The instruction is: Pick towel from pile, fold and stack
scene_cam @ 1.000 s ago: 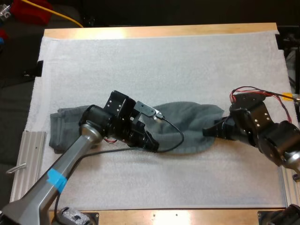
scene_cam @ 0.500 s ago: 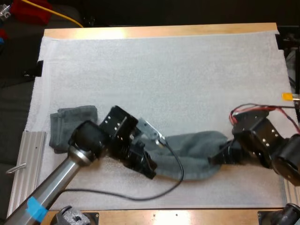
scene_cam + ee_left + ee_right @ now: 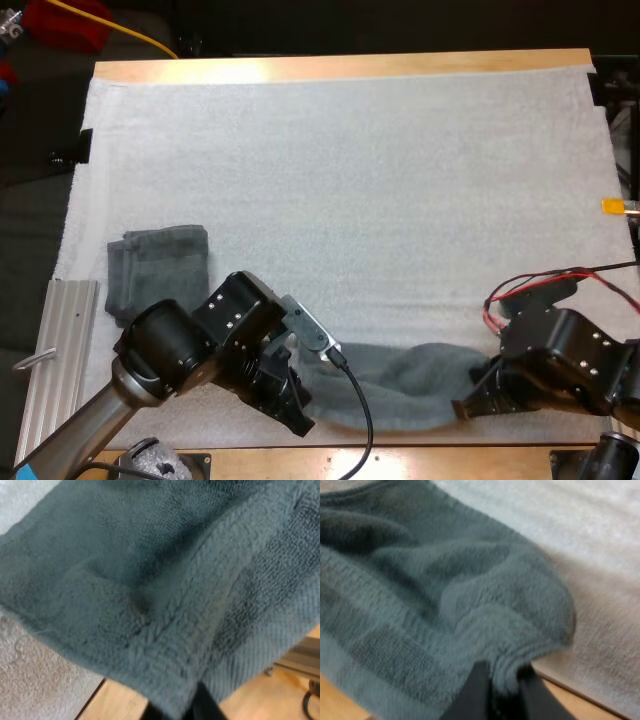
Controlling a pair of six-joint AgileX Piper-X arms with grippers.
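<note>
A dark grey-green towel (image 3: 400, 385) hangs stretched between my two grippers along the mat's near edge. My left gripper (image 3: 300, 420) is shut on its left end, and the cloth (image 3: 165, 590) drapes over the black fingers (image 3: 200, 707) above the wooden table edge. My right gripper (image 3: 470, 405) is shut on the right end; its fingers (image 3: 477, 690) pinch a fold of the towel (image 3: 420, 605). A folded towel (image 3: 160, 268) of the same colour lies at the mat's left side.
The white mat (image 3: 350, 180) covers most of the wooden table (image 3: 400, 462). A ribbed metal rail (image 3: 60, 340) runs beside the mat's left edge, close to my left arm. A red object and a yellow cable (image 3: 140, 35) lie beyond the far left corner.
Both grippers have pulled the towel from mid-mat toward the near edge, stretching it into a narrow band. The folded towel at the left, partly covered before, now lies uncovered.
</note>
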